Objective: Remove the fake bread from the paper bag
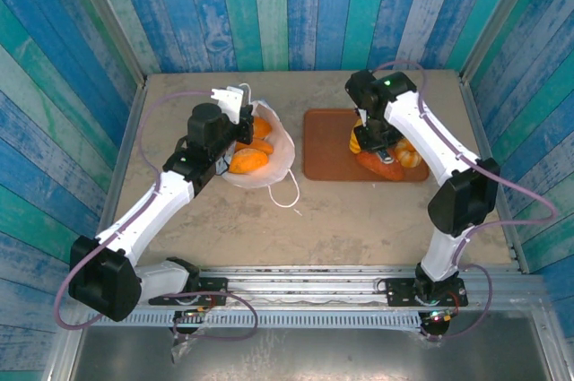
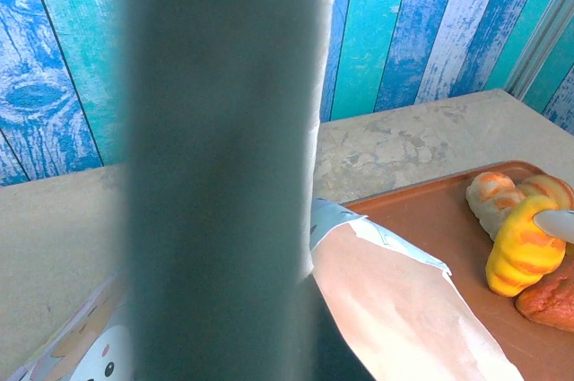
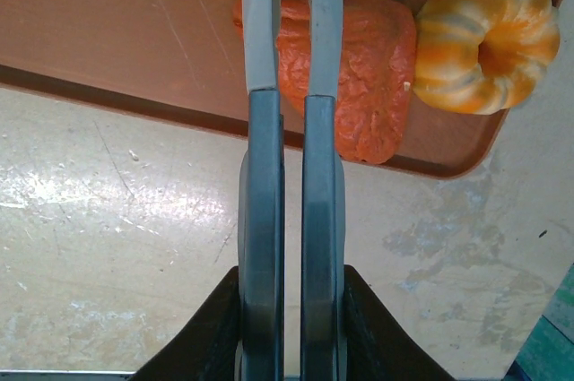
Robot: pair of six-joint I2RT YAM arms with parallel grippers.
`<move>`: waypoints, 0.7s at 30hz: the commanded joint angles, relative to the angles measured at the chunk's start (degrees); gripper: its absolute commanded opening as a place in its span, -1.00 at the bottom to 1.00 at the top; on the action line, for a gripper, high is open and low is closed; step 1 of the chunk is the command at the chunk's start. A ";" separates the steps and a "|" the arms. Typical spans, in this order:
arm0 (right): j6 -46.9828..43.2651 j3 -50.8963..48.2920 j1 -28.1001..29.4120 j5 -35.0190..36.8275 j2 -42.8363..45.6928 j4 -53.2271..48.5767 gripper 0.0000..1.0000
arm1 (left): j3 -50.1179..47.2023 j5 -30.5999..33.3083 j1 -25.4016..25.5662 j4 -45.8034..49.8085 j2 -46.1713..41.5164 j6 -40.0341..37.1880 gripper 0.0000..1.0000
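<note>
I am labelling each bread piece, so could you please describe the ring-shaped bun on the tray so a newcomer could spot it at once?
Find the brown tray on the right half of the table and go to its near right corner. The ring-shaped bun lies there beside a wrinkled red-orange loaf; it alone has pale and orange stripes around a hollow middle.

No text, labels, brand names or nos. can be read anywhere. The paper bag (image 2: 404,309) at the left gripper (image 1: 244,125) has a cartoon-face print (image 2: 94,359) w/ no letters, just left of its finger (image 2: 224,166).
</note>
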State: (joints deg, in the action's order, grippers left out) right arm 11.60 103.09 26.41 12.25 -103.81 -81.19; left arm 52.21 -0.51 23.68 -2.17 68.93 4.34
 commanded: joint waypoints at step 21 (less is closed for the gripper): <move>-3.88 8.40 -4.41 1.71 -11.15 3.42 -0.29 | 0.62 -0.44 0.14 -3.52 0.51 0.23 -1.00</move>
State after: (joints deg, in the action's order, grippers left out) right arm 8.51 109.12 22.87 13.26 -113.89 -77.28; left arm 52.21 -0.54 23.68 -2.22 68.93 4.34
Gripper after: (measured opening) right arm 0.354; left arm 0.043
